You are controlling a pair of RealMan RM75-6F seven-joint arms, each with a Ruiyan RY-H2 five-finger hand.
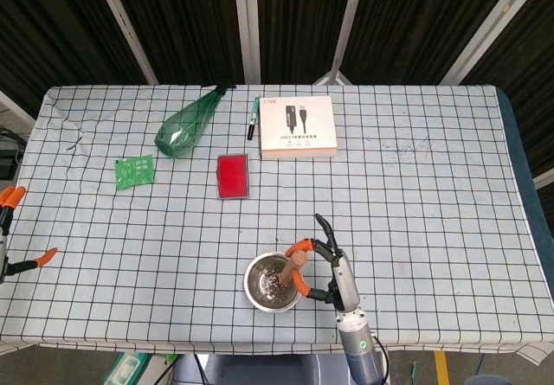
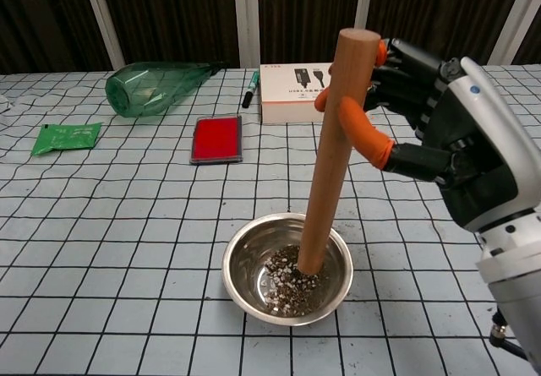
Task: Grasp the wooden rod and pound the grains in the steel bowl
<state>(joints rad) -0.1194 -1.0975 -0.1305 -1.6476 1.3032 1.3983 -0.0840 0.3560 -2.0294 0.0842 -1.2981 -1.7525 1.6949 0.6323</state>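
Firmly, right hand [image 2: 439, 131] grips wooden rod [image 2: 334, 152] standing in steel bowl [image 2: 241, 262].

Head view high overhead, chest view low, close, looking down from above the table, sharing steel bowl [image 1: 271, 282] [image 2: 287, 277]

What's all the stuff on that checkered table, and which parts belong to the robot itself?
Steel bowl: one, silver, near front edge of the table, grains inside.
Grains: a scatter, brown and pale, on the bowl's bottom.
Wooden rod: one, brown, nearly upright, lower end in the grains.
Plastic bottle: one, green, lying on its side, far left.
Pen: one, green, between bottle and box.
Box: one, white, far middle.
Flat case: one, red, in front of the box.
Packet: one, green, left.
Tablecloth: one, white with dark grid.
Right hand: black with orange fingertips, grips the rod's upper part.
Left hand: black fingers with orange tips, at the left edge.
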